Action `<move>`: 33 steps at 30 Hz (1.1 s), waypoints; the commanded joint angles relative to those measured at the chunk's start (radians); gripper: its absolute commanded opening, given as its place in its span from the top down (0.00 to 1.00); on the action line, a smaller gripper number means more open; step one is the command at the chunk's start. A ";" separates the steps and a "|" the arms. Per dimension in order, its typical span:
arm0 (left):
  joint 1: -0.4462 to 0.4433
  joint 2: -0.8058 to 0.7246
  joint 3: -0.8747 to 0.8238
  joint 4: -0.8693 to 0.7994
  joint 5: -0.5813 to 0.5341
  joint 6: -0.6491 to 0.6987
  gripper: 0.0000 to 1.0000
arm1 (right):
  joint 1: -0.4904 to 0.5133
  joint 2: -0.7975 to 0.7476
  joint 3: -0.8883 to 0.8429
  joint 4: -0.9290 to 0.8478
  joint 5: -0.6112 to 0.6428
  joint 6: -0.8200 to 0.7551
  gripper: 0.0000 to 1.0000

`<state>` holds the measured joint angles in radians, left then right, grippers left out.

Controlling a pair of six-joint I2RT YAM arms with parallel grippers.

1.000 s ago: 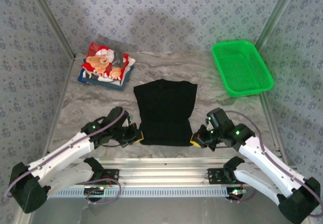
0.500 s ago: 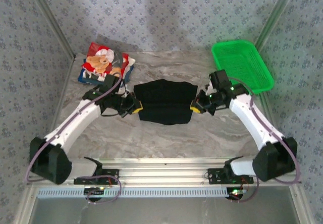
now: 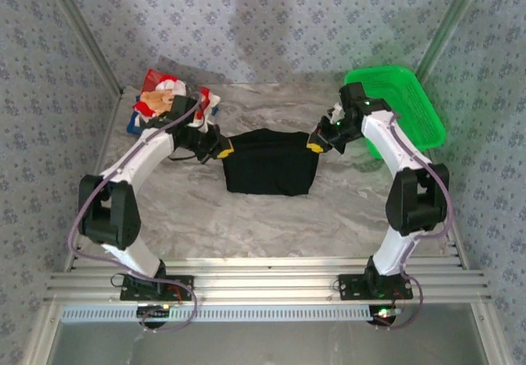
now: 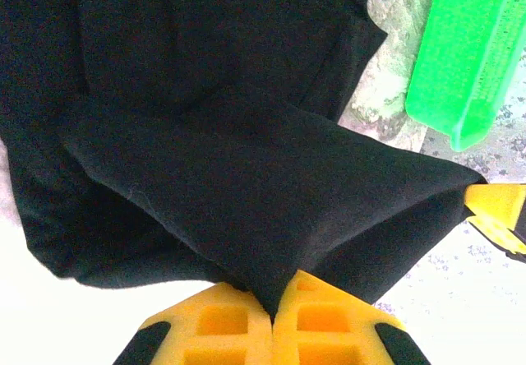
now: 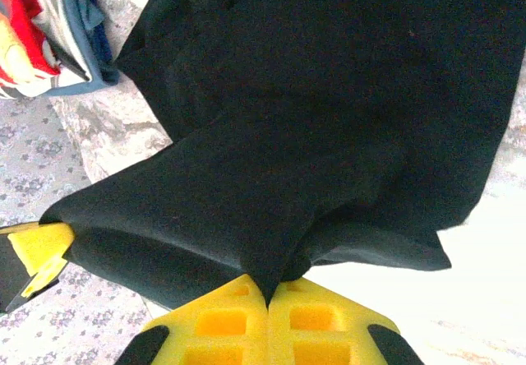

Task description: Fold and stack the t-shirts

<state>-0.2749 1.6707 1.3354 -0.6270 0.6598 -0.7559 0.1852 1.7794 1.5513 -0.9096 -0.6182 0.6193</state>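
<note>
Your left gripper (image 3: 220, 153) and right gripper (image 3: 315, 145) are each clamped on a corner of the black t-shirt (image 3: 271, 172), pinched between blocky yellow fingers (image 4: 222, 325). The cloth is soft and matte: one edge is taut between the grippers, the rest lies flat mid-table. The teddy-bear t-shirt (image 3: 163, 100) sits folded on the dark blue t-shirt (image 3: 134, 125) in the far-left corner, near your left gripper. The rigid green mesh basket (image 3: 411, 102) is close behind your right arm. A broad stretch of marbled table (image 3: 246, 225) lies between the shirt hem and the bases.

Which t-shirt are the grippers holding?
The plain black t-shirt, pinched by the left gripper and right gripper; the teddy-bear shirt and blue shirt lie stacked aside.
</note>
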 commanded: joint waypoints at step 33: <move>-0.012 -0.005 0.069 0.096 0.024 0.032 0.70 | 0.081 -0.006 -0.208 0.410 -0.051 0.114 0.80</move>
<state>-0.2340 1.6135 1.4971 -0.5930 0.6590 -0.7170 0.2443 1.7435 1.4490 -0.6571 -0.6441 0.6384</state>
